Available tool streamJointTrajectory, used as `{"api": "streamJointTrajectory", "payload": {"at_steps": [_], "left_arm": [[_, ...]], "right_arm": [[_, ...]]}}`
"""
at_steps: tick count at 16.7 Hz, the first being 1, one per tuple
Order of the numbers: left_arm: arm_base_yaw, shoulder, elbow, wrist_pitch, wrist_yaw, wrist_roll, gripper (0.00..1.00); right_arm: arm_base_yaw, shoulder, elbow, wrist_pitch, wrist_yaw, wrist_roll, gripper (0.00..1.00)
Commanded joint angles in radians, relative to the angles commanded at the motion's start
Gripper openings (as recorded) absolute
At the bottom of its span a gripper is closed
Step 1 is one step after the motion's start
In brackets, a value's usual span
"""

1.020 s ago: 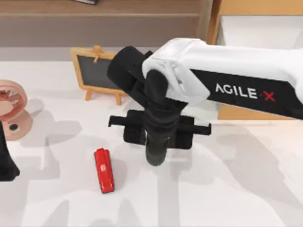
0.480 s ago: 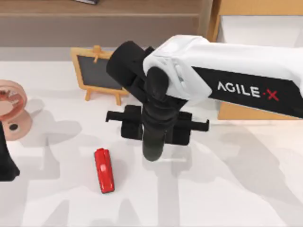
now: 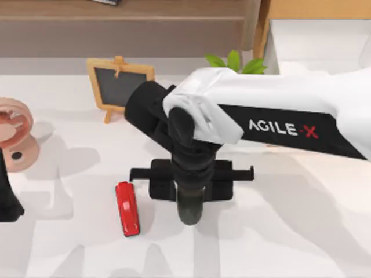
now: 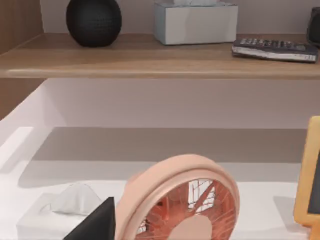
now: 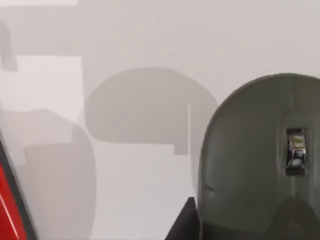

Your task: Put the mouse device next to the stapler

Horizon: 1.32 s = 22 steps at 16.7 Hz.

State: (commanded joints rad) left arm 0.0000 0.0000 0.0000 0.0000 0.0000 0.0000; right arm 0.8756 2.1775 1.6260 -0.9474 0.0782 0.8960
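The red stapler point(image 3: 127, 208) lies on the white table, left of centre near the front, and its red edge point(image 5: 7, 205) borders the right wrist view. My right gripper point(image 3: 190, 200) hangs just to its right, shut on the dark grey mouse device point(image 3: 189, 211). The right wrist view gives a close look at the mouse point(image 5: 260, 155) with its scroll wheel, and one black fingertip point(image 5: 184, 220) shows beside it. A shadow offset from the mouse puts it a little above the table. My left gripper point(image 3: 7, 200) is parked at the left edge.
A small chalkboard easel point(image 3: 119, 87) stands behind the stapler. A pink round fan point(image 3: 14, 133) point(image 4: 185, 200) sits at the far left, with a tissue box point(image 4: 55, 217) near it. A green plant point(image 3: 235, 61) and a wooden cabinet point(image 3: 272, 35) are at the back right.
My right arm has carried the mouse toward the table's front and lower, bringing it level with the stapler's right side. The stapler and the left arm have stayed still.
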Motion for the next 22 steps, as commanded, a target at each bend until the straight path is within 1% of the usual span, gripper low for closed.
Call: {"api": "streamJointTrajectory", "payload": {"at_steps": [3, 16, 17, 22], "left_arm": [[0.000, 0.000, 0.000, 0.000, 0.000, 0.000, 1.00], [0.000, 0.000, 0.000, 0.000, 0.000, 0.000, 1.00], [0.000, 0.000, 0.000, 0.000, 0.000, 0.000, 1.00], [0.000, 0.000, 0.000, 0.000, 0.000, 0.000, 1.00]], "right_arm": [[0.000, 0.000, 0.000, 0.000, 0.000, 0.000, 0.00], [0.000, 0.000, 0.000, 0.000, 0.000, 0.000, 0.98], [0.000, 0.000, 0.000, 0.000, 0.000, 0.000, 1.00], [0.000, 0.000, 0.000, 0.000, 0.000, 0.000, 1.00]]}}
